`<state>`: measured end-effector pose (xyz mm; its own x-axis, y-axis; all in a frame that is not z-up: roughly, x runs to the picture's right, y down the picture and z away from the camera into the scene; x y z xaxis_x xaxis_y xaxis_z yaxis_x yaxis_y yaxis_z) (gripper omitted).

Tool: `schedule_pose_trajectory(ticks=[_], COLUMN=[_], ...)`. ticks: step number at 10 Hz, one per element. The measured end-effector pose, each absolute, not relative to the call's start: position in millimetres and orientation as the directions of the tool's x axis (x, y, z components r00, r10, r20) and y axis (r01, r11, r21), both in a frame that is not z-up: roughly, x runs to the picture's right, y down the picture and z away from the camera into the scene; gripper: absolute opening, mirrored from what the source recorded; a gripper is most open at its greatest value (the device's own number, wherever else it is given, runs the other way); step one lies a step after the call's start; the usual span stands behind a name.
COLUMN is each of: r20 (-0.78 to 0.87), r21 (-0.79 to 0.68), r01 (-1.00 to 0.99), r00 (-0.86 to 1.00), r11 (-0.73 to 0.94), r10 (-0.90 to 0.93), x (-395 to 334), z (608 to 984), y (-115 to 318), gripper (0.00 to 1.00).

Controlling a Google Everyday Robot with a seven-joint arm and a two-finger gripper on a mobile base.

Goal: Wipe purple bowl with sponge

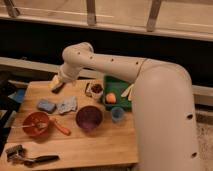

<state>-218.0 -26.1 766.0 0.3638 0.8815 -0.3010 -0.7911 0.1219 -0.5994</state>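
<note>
The purple bowl stands upright near the middle of the wooden table. A blue sponge lies on the table to its left, next to a grey-blue cloth. My gripper is at the table's back left, above and behind the sponge and well apart from the bowl. It hangs over a dark object lying there. The white arm reaches in from the right, passing above the back of the table.
A red bowl with an orange-handled tool sits at the left. A green tray at the back holds an orange fruit. A cup and a small blue cup stand near the bowl. A black tool lies front left.
</note>
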Motion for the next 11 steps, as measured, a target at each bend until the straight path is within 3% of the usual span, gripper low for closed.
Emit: schedule_pose_trajectory(ticks=[4, 8, 11], r20=[-0.301, -0.312, -0.338], r21=[-0.661, -0.764, -0.771], r01=[-0.744, -0.638, -0.625], r00=[0.383, 0.497, 0.563], r11=[0.099, 0.097, 0.120], r10=[0.873, 0.809, 0.754], x=[-236, -316, -332], z=[778, 820, 842], y=[-14, 14, 30], gripper=[0.72, 0.72, 0.72])
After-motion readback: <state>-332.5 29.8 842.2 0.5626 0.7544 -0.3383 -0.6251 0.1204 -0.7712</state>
